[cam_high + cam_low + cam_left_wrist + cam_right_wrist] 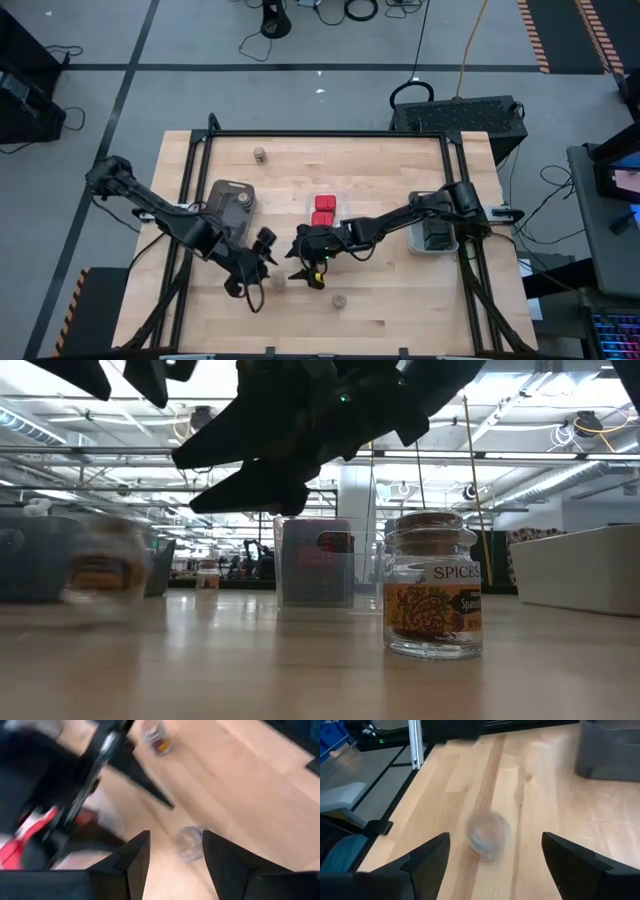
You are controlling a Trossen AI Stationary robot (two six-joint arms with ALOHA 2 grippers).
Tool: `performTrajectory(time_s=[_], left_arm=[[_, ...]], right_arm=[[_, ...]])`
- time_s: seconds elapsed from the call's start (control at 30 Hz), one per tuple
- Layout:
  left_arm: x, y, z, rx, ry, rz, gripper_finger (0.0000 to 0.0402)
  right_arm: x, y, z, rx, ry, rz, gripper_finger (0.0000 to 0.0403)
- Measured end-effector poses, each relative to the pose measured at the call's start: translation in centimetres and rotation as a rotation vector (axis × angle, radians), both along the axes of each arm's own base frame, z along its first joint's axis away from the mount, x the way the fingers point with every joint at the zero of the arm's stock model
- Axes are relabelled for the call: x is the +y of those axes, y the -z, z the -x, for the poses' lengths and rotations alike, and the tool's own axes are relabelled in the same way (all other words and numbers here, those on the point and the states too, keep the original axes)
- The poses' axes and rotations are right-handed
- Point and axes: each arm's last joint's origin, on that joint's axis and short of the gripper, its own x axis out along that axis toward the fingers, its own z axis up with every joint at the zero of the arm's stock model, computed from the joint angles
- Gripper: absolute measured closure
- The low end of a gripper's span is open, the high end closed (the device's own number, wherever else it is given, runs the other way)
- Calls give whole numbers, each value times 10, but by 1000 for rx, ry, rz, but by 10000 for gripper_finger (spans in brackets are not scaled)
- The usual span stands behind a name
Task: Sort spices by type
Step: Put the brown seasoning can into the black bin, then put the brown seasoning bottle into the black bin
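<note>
We count three small round jars on the worktop (400, 180): one jar near the far edge (259, 154), one near the front edge (339, 299), and one between the two arms (280, 281). We see two red boxes (323, 209), both inside the clear middle tray (309, 207). There are three trays in all: the middle one, a grey tray on the left (232, 202) and a tray on the right (434, 236). Two arms are over the worktop

Jar (280, 282) between both hands
</note>
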Motion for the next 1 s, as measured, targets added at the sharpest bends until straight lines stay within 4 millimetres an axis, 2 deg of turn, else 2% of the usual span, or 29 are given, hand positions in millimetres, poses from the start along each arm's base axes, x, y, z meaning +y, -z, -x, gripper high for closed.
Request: performTrajectory(time_s=[0.13, 0.23, 0.5, 0.57, 0.77, 1.0], left_arm=[[10, -10, 13, 5, -84, -5, 219], [13, -11, 19, 21, -119, 21, 230], [10, 31, 32, 221, -205, 191, 267], [6, 35, 33, 210, -203, 213, 271], [-8, 27, 29, 99, -135, 295, 272], [-19, 22, 31, 35, -56, 293, 272]], right_arm=[[-3, -3, 1, 7, 8, -2, 104], [-4, -5, 3, 25, 47, 12, 104], [3, -6, 8, 55, 31, 34, 104], [6, -6, 8, 54, 22, 38, 104], [14, -7, 10, 51, 29, 49, 104], [22, -5, 12, 62, 1, 37, 104]])
